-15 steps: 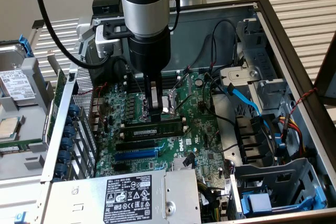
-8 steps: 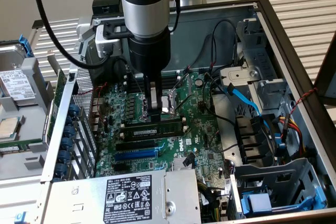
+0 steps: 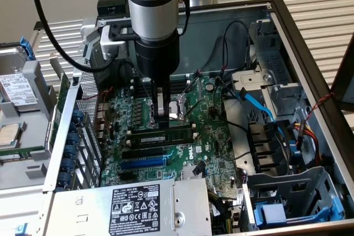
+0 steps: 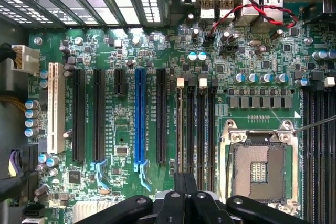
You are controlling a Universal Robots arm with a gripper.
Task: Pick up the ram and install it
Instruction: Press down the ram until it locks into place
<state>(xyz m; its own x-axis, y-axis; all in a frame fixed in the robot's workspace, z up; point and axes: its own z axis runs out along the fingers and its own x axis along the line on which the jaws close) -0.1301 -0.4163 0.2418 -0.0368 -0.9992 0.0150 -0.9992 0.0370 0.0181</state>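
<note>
- One gripper (image 3: 162, 115) stands with narrow, closed jaws right over the ram (image 3: 161, 136), which lies along a memory slot just beside the CPU socket (image 3: 178, 109); whether they pinch it or press it, I cannot tell.
- In my judgement, seating goes best with even downward pressure and the stick kept parallel to the slot beside the socket.
- The power-supply label (image 3: 135, 208) carries print too small to read.

Dell logo printed on the green motherboard (image 3: 207, 145).
</note>
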